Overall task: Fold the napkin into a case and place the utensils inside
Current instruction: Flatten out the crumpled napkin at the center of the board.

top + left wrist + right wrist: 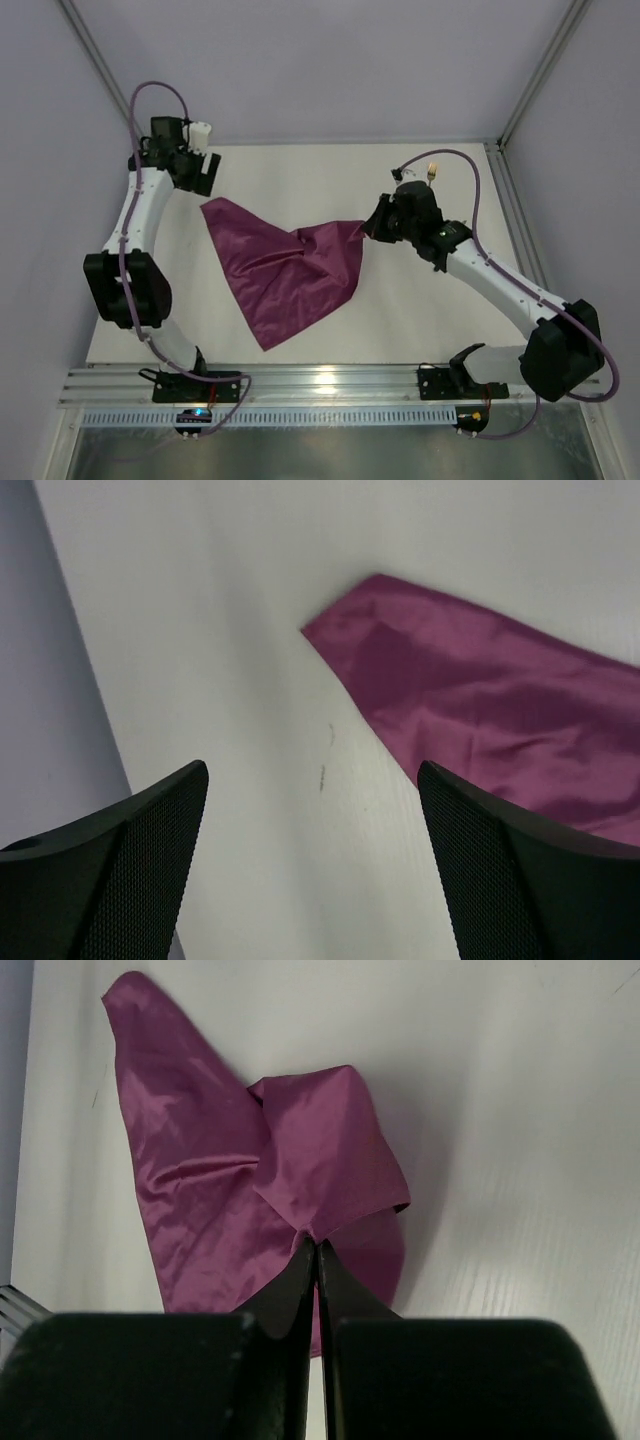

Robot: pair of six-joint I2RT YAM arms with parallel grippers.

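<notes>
Satiny, faintly glossy cloth napkin [285, 268] on matt table [420, 310]

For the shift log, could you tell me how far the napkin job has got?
Nothing finished: the napkin lies crumpled and unfolded on the table. In hand: the right gripper is shut on one raised edge; the left gripper is open near the far corner. Left: folding the case, loading cutlery.

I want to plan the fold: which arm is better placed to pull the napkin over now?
Right, probably. The right gripper is shut on the napkin, so it could draw the cloth across. The left gripper is open beside another corner, holding nothing.
</notes>
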